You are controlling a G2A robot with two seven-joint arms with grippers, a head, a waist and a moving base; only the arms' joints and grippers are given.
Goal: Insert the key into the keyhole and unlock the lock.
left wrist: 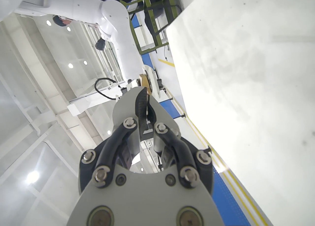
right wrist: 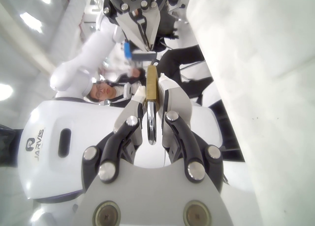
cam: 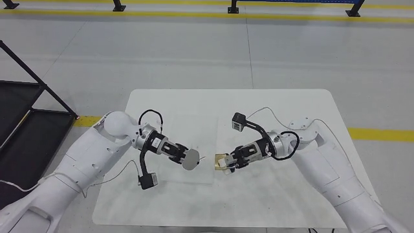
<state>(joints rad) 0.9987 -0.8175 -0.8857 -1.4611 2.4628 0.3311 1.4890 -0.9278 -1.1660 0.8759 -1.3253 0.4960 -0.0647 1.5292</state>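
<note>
Brass lock (right wrist: 152, 84) seemingly just clear of key (cam: 206, 159)

Bright, even light falls from above, and round ceiling lamps (left wrist: 32, 177) show as blown-out spots in both wrist views. From the top the white bench (cam: 297, 110) is evenly lit, but in the left wrist view it glares almost to plain white. Highlights glint on the right hand's (right wrist: 152, 89) metal. Straight lines bow toward the wrist views' edges.
</note>
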